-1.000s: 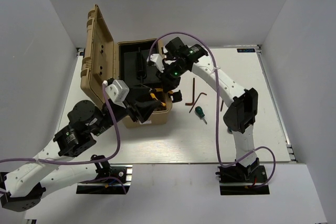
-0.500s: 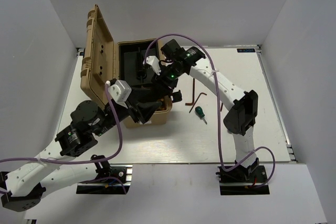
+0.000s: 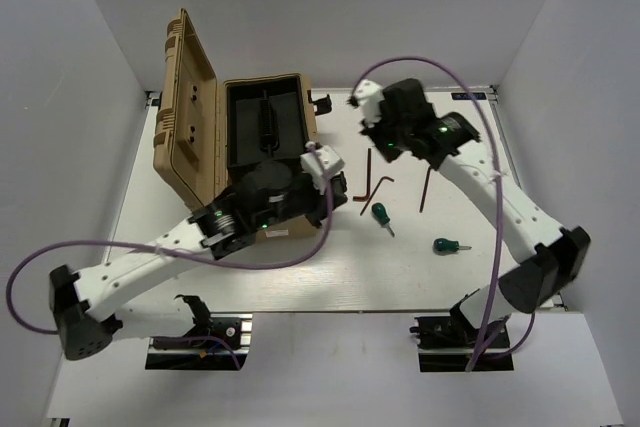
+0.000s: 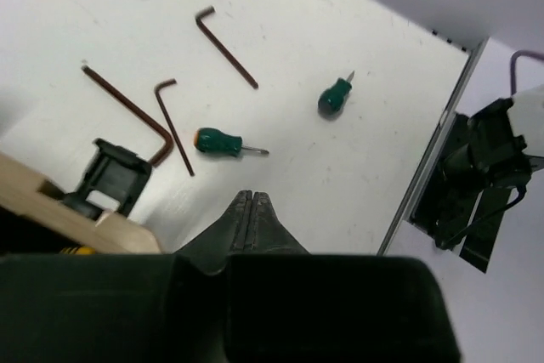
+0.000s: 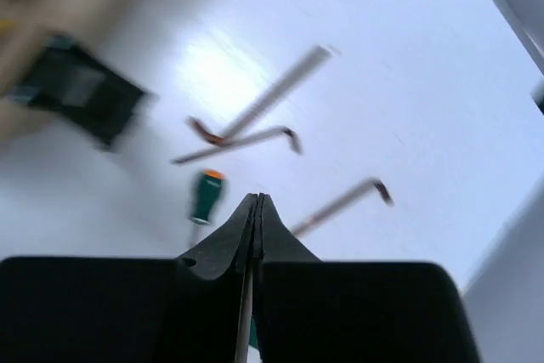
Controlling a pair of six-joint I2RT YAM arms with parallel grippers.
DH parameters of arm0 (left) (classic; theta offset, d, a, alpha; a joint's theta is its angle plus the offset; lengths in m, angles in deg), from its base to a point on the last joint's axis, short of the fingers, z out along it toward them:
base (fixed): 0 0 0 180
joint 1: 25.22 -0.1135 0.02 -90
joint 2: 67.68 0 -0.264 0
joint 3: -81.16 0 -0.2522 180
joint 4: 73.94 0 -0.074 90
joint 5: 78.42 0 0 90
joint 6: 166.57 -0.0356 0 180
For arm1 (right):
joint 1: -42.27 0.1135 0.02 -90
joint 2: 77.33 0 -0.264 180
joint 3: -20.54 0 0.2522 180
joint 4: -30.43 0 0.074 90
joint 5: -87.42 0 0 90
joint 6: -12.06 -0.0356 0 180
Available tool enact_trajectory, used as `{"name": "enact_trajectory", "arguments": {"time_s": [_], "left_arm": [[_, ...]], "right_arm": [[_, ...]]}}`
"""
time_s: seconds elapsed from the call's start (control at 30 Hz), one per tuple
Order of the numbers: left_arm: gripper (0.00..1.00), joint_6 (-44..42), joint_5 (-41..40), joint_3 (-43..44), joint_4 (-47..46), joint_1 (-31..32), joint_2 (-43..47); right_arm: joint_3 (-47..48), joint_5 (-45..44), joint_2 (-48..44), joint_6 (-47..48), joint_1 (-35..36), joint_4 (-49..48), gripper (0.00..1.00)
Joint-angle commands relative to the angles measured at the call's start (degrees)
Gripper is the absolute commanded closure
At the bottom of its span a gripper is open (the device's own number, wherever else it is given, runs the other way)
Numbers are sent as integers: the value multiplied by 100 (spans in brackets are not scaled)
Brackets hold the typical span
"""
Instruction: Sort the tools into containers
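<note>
Between picks: left jaws and right jaws both pinched shut, empty. Nearest: green screwdriver (image 4: pixel 219 142) just ahead-left of left jaws, hex keys (image 4: pixel 174 125) beyond it, stubby screwdriver (image 4: pixel 334 98) farther ahead-right, all loose on the surface (image 4: pixel 340 176). Next: open, drop onto the screwdriver (handle, not shaft). A second ago both hung over the case (image 3: pixel 190 117); now swung clear.

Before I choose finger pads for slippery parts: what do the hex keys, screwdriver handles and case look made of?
Hex keys: likely steel, dark brownish finish; thin, sharply bent rods. Screwdriver handles: probably plastic, solid green, smooth; one has an orange collar. Case: seemingly moulded plastic, matte tan; ribbed lid.
</note>
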Motion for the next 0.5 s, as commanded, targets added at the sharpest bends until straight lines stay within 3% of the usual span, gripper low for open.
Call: {"name": "enact_trajectory", "arguments": {"time_s": [0.0,0.07,0.1,0.13,0.17,0.2,0.27,0.3,0.33,0.47], "left_arm": [[99,203,168,497,30,182,-529],[86,344,-104,709,169,261,-977],[77,441,-245,962,249,349,-1466],[58,650,-585,1121,371,402,-1724],[50,757,-763,1480,686,455,-1987],[42,1028,-1182,1692,889,551,-2512],[40,1275,-1519,2262,1372,605,-3007],[39,1398,-1738,2413,1479,683,-3227],[31,1634,-1827,2519,1541,745,-3412],[30,2251,-2056,2722,1611,798,-4054]], "right_arm": [[-609,-1413,-231,-320,-663,-541,100],[-1144,-1309,-275,-461,-1275,-559,98],[-1381,-1247,-293,-505,-1436,-532,93],[-1497,-1055,-310,-688,-1743,-532,86],[-1672,-888,-285,-759,-1981,-532,75],[-1804,-686,-215,-899,-2227,-541,71],[-2006,-319,-136,-1102,-2491,-480,56],[-2043,-211,-65,-1164,-2676,-445,54],[-2087,156,14,-1330,-2756,-435,52],[-2376,791,67,-1464,-3203,-295,45]]}}
